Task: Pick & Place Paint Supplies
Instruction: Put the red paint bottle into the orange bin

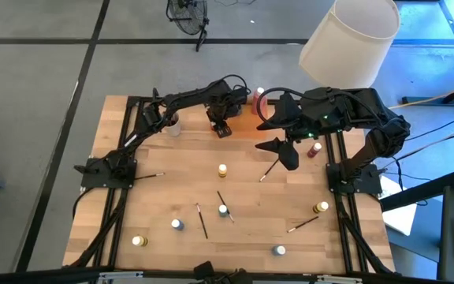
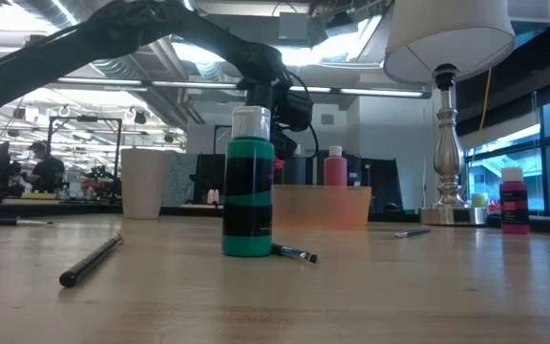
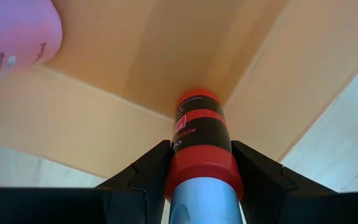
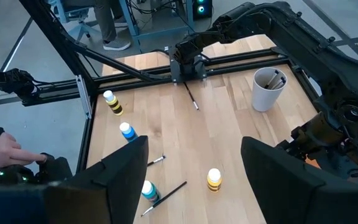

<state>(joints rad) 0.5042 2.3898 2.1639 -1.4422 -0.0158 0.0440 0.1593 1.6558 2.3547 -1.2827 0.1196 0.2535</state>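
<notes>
The left wrist view is showing what the overhead view is hiding: the left end effector [image 3: 201, 177] is pinching a red bottle [image 3: 201, 146] with a black label, holding it inside the orange tray [image 3: 135, 56], with a pink bottle [image 3: 11, 34] sitting in the upper left of that frame. From above, the tray [image 1: 247, 125] is lying at the top centre of the counter [image 1: 172, 189], mostly covered by the arms. The right end effector [image 4: 194, 171] is hanging with its fingers spread and nothing between them. The right wrist view is looking into the beige cup [image 4: 269, 89], which is holding dark brushes [image 4: 272, 78]. More bottles [image 1: 222, 170] and brushes [image 1: 201, 221] are lying scattered across the counter
</notes>
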